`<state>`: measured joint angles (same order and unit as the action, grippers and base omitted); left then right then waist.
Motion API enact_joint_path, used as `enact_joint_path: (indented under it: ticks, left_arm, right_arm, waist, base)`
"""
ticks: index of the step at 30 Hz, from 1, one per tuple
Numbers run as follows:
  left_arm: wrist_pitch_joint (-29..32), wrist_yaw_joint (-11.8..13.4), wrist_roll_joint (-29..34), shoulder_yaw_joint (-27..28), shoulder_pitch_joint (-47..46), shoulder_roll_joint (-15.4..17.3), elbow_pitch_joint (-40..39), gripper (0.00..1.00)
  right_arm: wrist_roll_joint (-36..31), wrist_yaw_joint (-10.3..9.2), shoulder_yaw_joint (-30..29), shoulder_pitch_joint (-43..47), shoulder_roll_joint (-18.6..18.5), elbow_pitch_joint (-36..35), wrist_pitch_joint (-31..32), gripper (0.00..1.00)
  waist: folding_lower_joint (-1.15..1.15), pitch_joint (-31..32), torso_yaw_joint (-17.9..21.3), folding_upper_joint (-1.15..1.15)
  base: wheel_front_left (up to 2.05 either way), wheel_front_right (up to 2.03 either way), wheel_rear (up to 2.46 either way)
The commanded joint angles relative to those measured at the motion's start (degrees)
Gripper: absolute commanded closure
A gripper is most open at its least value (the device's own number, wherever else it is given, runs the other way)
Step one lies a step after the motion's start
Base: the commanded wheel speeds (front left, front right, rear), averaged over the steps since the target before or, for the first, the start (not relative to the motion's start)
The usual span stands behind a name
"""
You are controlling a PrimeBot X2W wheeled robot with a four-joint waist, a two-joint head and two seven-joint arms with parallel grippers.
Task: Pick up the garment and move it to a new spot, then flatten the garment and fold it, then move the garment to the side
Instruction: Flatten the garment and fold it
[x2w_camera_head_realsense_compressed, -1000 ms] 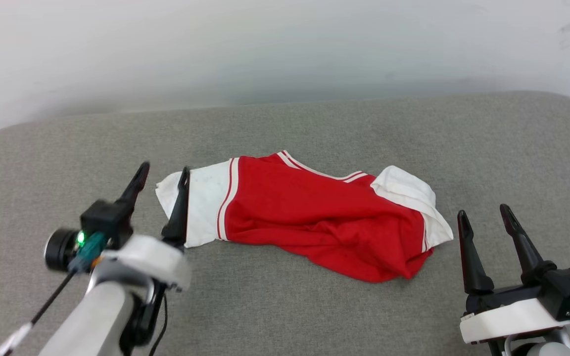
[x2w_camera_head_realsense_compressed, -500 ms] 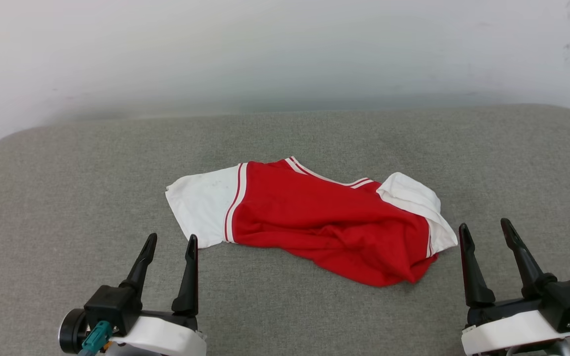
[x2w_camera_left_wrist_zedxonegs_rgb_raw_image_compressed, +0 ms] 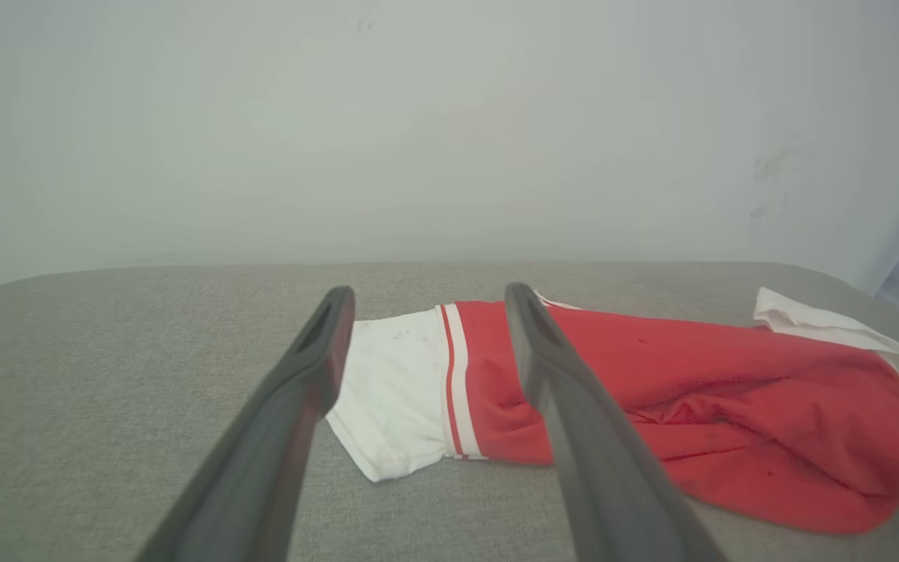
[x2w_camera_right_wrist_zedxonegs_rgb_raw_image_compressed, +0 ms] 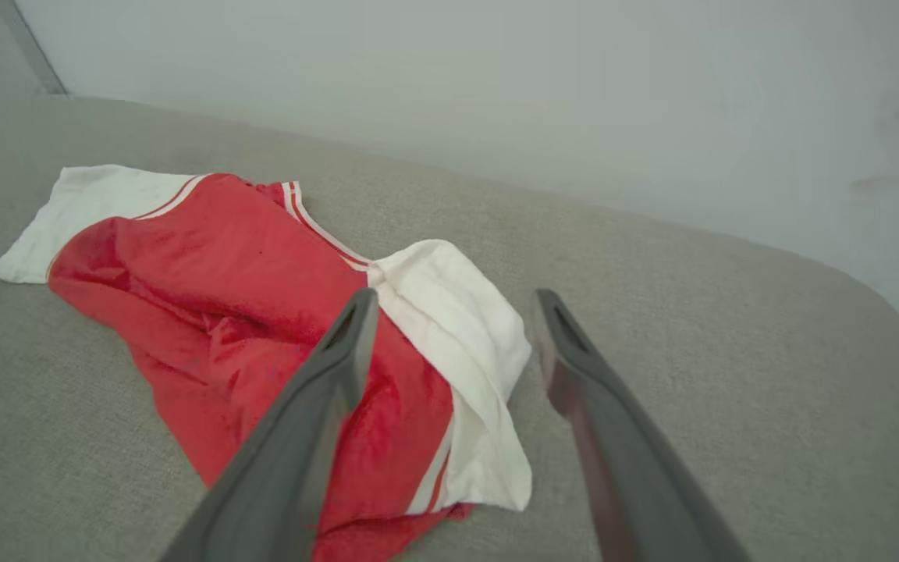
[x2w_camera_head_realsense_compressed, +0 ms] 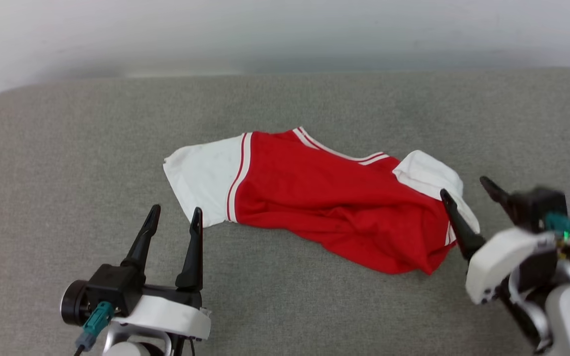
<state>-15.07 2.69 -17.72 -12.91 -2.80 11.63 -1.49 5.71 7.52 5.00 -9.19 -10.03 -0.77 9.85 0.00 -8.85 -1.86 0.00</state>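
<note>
Red garment (x2w_camera_head_realsense_compressed: 334, 207), jersey type, with white sleeves and striped red-white trim, lying rumpled and half bunched up in the middle of a grey woven cushion (x2w_camera_head_realsense_compressed: 67, 163). The left gripper (x2w_camera_head_realsense_compressed: 175, 215) sits just beside one white sleeve, fingers spread, holding nothing. The right gripper (x2w_camera_head_realsense_compressed: 464, 187), a bit blurry, is at the other sleeve, also spread and empty. A plain pale wall (x2w_camera_head_realsense_compressed: 285, 34) stands behind.

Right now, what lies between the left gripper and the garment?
Only bare grey cushion; the left wrist view shows it between the left gripper and the garment.
</note>
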Motion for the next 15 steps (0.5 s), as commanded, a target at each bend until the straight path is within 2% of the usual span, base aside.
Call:
enact_joint_path:
  ticks: [1, 3, 6, 7, 9, 11, 15]
  left_arm:
    - [-0.15, -0.82, 0.67, 0.38, -1.12, -0.86, 0.41, 0.00]
    - [-0.15, -1.72, 1.35, 0.63, -2.02, -1.62, 0.77, 0.00]
    - [-0.15, -2.88, 2.15, 1.20, -3.13, -2.82, 1.49, 0.00]
    - [-0.15, -2.88, 2.15, 1.20, -3.13, -2.82, 1.49, 0.00]
    - [-0.15, -3.67, 2.65, 1.50, -3.89, -3.67, 1.92, 0.00]
    - [-0.15, -4.33, 3.19, 1.61, -4.58, -4.43, 2.34, 0.00]
    - [-0.15, -5.46, 3.95, 2.16, -5.25, -5.53, 3.20, 0.00]
  right_arm:
    - [2.87, -0.06, 1.38, -4.08, -2.92, -0.61, 8.26, 0.00]
    - [5.58, -0.05, 2.73, -7.54, -6.33, -0.26, 18.61, 0.00]
    - [10.83, -0.04, 4.37, -12.24, -9.27, 0.80, 32.17, 0.00]
    - [10.83, -0.04, 4.37, -12.24, -9.27, 0.80, 32.17, 0.00]
    - [13.50, -0.05, 5.13, -15.02, -11.37, 1.58, 38.59, 0.00]
    - [15.16, -0.05, 5.72, -16.99, -12.60, 2.58, 42.28, 0.00]
    - [16.43, -0.05, 6.71, -19.26, -13.85, 5.20, 45.63, 0.00]
  waist:
    - [0.00, -2.72, -1.14, 0.00]
    - [0.00, -4.06, -1.98, 0.00]
    - [0.00, -5.57, -3.49, 0.00]
    - [0.00, -5.57, -3.49, 0.00]
    - [0.00, -6.54, -4.64, 0.00]
    - [0.00, -7.46, -5.81, 0.00]
    - [0.00, -8.67, -7.74, 0.00]
  base:
    - [0.00, 0.00, 0.00]
    - [0.00, 0.00, 0.00]
    - [0.00, 0.00, 0.00]
    - [0.00, 0.00, 0.00]
    - [0.00, 0.00, 0.00]
    - [0.00, 0.00, 0.00]
    - [0.00, 0.00, 0.00]
